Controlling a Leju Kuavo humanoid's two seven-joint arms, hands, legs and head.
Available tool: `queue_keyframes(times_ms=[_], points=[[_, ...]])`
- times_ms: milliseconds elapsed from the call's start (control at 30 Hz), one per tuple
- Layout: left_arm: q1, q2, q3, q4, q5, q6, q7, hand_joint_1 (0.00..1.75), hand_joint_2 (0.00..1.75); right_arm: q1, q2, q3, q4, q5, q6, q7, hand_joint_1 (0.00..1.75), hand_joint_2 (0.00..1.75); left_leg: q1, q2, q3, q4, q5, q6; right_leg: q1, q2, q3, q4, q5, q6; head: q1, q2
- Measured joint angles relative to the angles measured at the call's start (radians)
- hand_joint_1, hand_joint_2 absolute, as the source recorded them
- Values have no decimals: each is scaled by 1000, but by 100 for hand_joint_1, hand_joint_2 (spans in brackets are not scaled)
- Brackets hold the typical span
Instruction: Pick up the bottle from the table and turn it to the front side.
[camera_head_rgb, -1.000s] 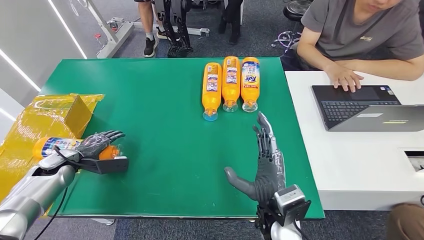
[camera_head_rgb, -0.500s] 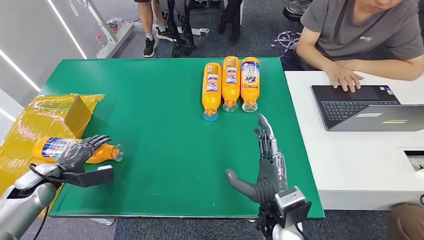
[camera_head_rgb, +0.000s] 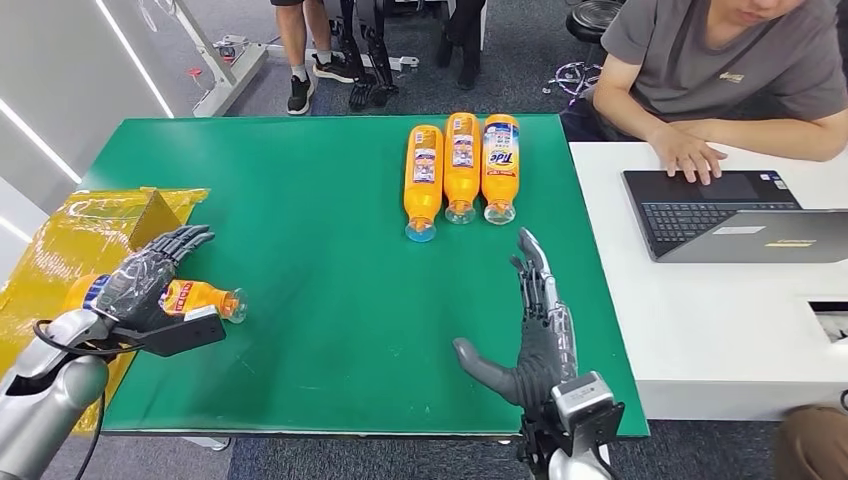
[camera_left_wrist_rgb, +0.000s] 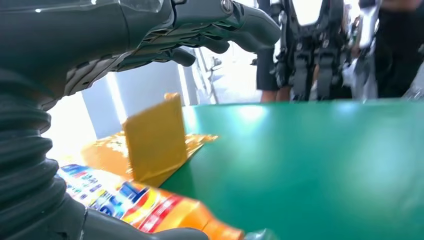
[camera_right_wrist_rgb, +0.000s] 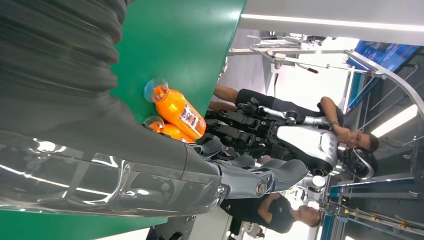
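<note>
Right hand (camera_head_rgb: 533, 335) turned on its side over the green tabletop (camera_head_rgb: 330, 280) near its front edge, fingers straight and spread, thumb out to the side, holding nothing. Left hand (camera_head_rgb: 150, 280) at the table's left edge, fingers extended and apart above an orange plastic detergent bottle with a blue-red label (camera_head_rgb: 190, 297), not gripping it; whether it touches the bottle, cannot tell. That bottle lies on its side, clear cap pointing right, partly on crinkled yellow plastic wrapping (camera_head_rgb: 70, 240). Further back, three more orange bottles (camera_head_rgb: 461, 165) lie side by side, caps toward the robot. Person at a laptop (camera_head_rgb: 740, 215) on the white desk (camera_head_rgb: 700, 330) to the right.
</note>
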Motion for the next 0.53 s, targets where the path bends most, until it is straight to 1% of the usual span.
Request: queue_keyframes(times_ms=[67,133,167,233,300,333,467,500,533], points=[[-1,-13,27,-22,57,17,-13,0,175,1,0,0,0,-2,3,0,0,175,0,0,0,0,0,0,0,0,0,0,0,0,0,0],[-2,-35,63,-47,133,35,-32,0,175,2,0,-1,0,-3,11,0,0,175,0,0,0,0,0,0,0,0,0,0,0,0,0,0],[-3,-50,84,-62,182,39,-45,0,175,2,0,-1,1,-3,15,0,0,175,0,0,0,0,0,0,0,0,0,0,0,0,0,0],[-7,-99,123,-87,302,29,-72,0,175,0,1,0,6,-4,22,0,0,175,-1,-1,0,0,0,0,0,-1,0,-1,0,0,0,0],[-11,-171,155,-103,424,30,-102,0,175,-10,5,3,16,-9,27,-1,0,175,-1,-2,0,0,0,0,0,-3,1,-1,0,0,0,0],[-10,-211,163,-107,471,46,-114,0,175,-18,7,6,22,-12,30,-1,0,175,-1,-3,0,0,0,0,0,-3,2,-1,0,1,0,0],[22,-375,158,-137,626,167,-134,0,175,-54,17,23,45,-23,42,3,0,175,-1,-3,0,1,0,1,-1,-3,2,-2,1,1,0,0],[35,-410,151,-148,653,188,-136,0,175,-61,18,26,48,-24,42,7,0,175,-1,-3,0,1,0,1,-1,-3,2,-2,1,1,0,0],[41,-428,146,-155,667,199,-137,0,175,-65,19,27,49,-25,42,10,0,175,-1,-3,0,1,-1,1,-1,-3,2,-2,1,1,0,0]])
